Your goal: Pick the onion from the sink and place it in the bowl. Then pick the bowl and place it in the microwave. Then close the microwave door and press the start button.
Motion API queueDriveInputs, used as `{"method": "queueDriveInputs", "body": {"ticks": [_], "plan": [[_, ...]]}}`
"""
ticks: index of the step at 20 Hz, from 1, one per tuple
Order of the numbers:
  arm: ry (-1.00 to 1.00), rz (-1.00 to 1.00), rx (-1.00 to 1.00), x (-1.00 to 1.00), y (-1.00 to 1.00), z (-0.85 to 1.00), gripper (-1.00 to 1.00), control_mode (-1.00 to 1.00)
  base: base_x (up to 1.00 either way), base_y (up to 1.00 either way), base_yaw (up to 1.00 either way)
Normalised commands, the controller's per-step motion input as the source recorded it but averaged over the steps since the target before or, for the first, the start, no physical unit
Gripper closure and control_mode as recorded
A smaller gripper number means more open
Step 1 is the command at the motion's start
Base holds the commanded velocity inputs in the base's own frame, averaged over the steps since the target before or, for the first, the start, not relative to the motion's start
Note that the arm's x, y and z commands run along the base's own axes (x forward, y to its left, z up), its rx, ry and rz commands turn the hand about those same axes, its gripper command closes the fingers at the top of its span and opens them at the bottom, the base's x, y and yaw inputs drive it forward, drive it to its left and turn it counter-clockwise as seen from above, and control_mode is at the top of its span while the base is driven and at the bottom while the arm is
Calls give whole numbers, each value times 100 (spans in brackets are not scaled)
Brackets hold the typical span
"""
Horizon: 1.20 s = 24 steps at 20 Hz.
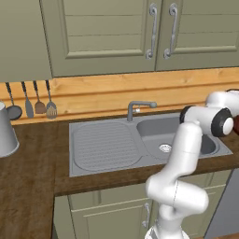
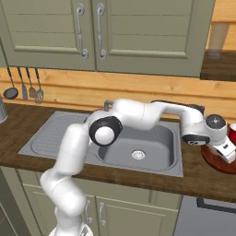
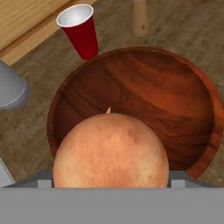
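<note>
The orange-tan onion (image 3: 111, 153) sits close in the hand view, held between my fingers, whose grey tips (image 3: 43, 179) peek out at its sides. It hangs just above the near part of the wide reddish-brown bowl (image 3: 166, 96). In the right base view my gripper (image 2: 227, 153) is over the bowl (image 2: 216, 164) on the wooden counter, right of the sink (image 2: 138, 147). The sink basin (image 1: 154, 128) holds nothing but its drain. The microwave and its door are out of view.
A red cup (image 3: 81, 30) stands just beyond the bowl, with a wooden post (image 3: 140, 17) and a grey object (image 3: 11, 87) nearby. Utensils (image 1: 28, 100) hang on the wall left of the faucet (image 1: 137, 108). A grey pot (image 1: 5, 130) stands far left.
</note>
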Motion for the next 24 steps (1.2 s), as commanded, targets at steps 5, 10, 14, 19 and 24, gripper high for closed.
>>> {"method": "queueDriveInputs", "body": {"ticks": [5,10,14,19,24], "plan": [[4,0,0,16,-5,-38,100,-100,0,0,0],[5,0,0,12,-15,-26,100,-100,0,0,0],[7,0,0,18,-7,-30,-100,-100,0,0,0],[3,0,0,26,0,-9,-100,-100,0,0,0],[1,0,0,3,0,0,-100,-100,0,0,0]]}}
